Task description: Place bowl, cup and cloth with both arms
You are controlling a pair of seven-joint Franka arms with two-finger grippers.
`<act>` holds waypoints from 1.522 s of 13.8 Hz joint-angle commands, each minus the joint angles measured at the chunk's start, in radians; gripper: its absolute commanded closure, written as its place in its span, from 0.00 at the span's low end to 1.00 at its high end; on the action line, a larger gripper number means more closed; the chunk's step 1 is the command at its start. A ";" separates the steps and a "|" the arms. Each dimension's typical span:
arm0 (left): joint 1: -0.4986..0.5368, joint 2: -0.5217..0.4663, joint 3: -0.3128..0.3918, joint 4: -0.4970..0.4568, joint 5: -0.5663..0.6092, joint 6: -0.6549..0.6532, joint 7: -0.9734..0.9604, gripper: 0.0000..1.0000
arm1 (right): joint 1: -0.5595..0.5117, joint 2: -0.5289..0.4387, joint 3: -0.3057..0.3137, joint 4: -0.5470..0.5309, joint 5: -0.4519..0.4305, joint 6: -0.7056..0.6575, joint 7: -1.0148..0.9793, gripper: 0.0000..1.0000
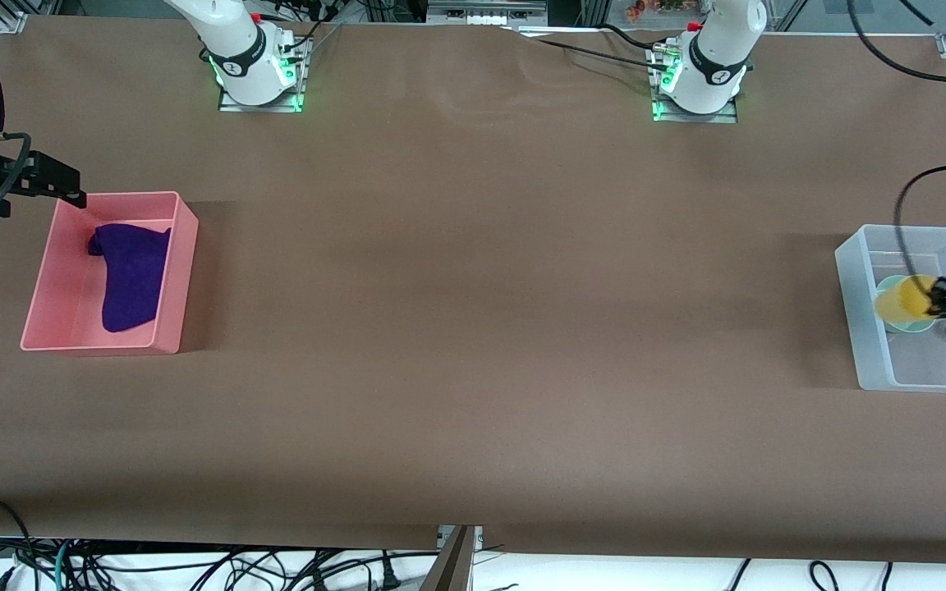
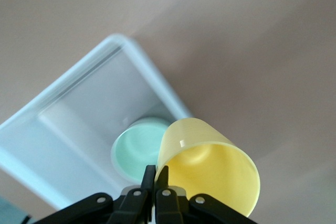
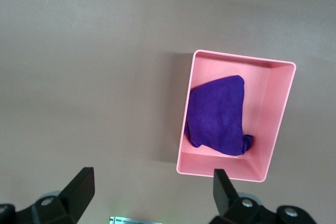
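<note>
My left gripper (image 1: 937,302) is shut on the rim of the yellow cup (image 1: 900,301) and holds it tilted over the clear bin (image 1: 855,283) at the left arm's end of the table. In the left wrist view my left gripper (image 2: 156,174) pinches the cup (image 2: 210,166) wall just above the pale green bowl (image 2: 139,148), which sits in the clear bin (image 2: 79,108). The bowl (image 1: 916,325) shows partly under the cup. The purple cloth (image 1: 132,275) lies in the pink bin (image 1: 181,271). My right gripper (image 1: 62,187) is open, empty, up beside the pink bin's corner; it (image 3: 152,187) looks down on the cloth (image 3: 218,116).
The pink bin (image 3: 275,114) stands at the right arm's end of the table. Both arm bases (image 1: 255,66) stand along the table's edge farthest from the front camera. A black cable (image 1: 904,213) loops over the clear bin. Cables hang below the table's near edge.
</note>
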State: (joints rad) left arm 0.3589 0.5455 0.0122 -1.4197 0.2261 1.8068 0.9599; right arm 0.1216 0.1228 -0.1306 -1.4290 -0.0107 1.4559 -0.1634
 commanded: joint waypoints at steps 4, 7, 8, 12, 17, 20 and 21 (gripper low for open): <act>0.112 0.100 -0.017 -0.036 0.024 0.135 0.142 1.00 | -0.005 -0.009 0.005 -0.005 0.003 0.004 0.008 0.00; 0.132 0.103 -0.017 -0.073 -0.025 0.134 0.145 0.20 | -0.008 -0.009 0.005 -0.005 0.003 0.004 0.007 0.00; 0.134 0.099 -0.020 -0.070 -0.027 0.131 0.161 0.00 | -0.008 -0.008 0.005 -0.005 0.003 0.004 0.007 0.00; 0.115 -0.011 -0.073 -0.051 -0.028 0.031 0.162 0.00 | -0.008 -0.009 0.005 -0.005 0.001 0.004 0.007 0.00; 0.112 -0.156 -0.268 0.004 -0.034 -0.205 -0.216 0.00 | -0.008 -0.008 0.005 -0.005 0.001 0.004 0.007 0.00; 0.111 -0.194 -0.411 0.047 -0.030 -0.316 -0.558 0.00 | -0.008 -0.008 0.005 -0.005 0.001 0.004 0.007 0.00; 0.077 -0.231 -0.411 0.033 -0.031 -0.319 -0.642 0.00 | -0.010 -0.008 0.005 -0.005 0.001 0.006 0.007 0.00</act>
State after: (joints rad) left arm 0.4603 0.3506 -0.3760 -1.3929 0.2097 1.5209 0.4661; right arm 0.1202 0.1227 -0.1315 -1.4290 -0.0107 1.4564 -0.1632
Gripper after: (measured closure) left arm 0.000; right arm 0.000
